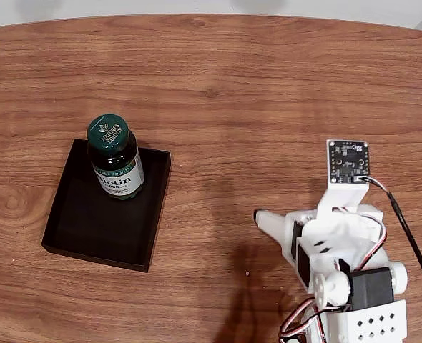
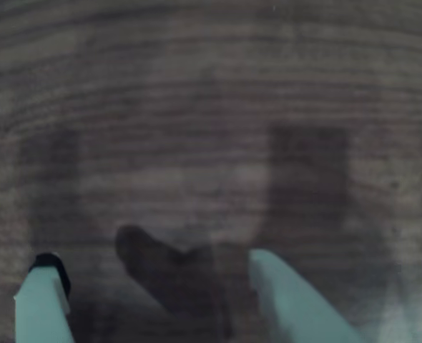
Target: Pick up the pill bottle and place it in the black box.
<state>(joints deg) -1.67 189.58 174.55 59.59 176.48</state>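
The pill bottle (image 1: pixel 114 158), dark amber with a green ribbed cap and a white-and-green label, stands upright inside the black box (image 1: pixel 82 229), close to its far wall. The box is a shallow matte black tray at the left of the wooden table in the fixed view. My gripper (image 1: pixel 261 216) is low over the table at the lower right, well away from the box and pointing left. In the blurred wrist view the gripper (image 2: pixel 152 257) is open, with only bare wood grain between the two pale fingers (image 2: pixel 43 304).
The arm's white body, servos and cables (image 1: pixel 354 286) take up the lower right corner of the fixed view. The wooden table (image 1: pixel 254 93) runs wide behind and between the arm and the box, and its far edge lies along the top.
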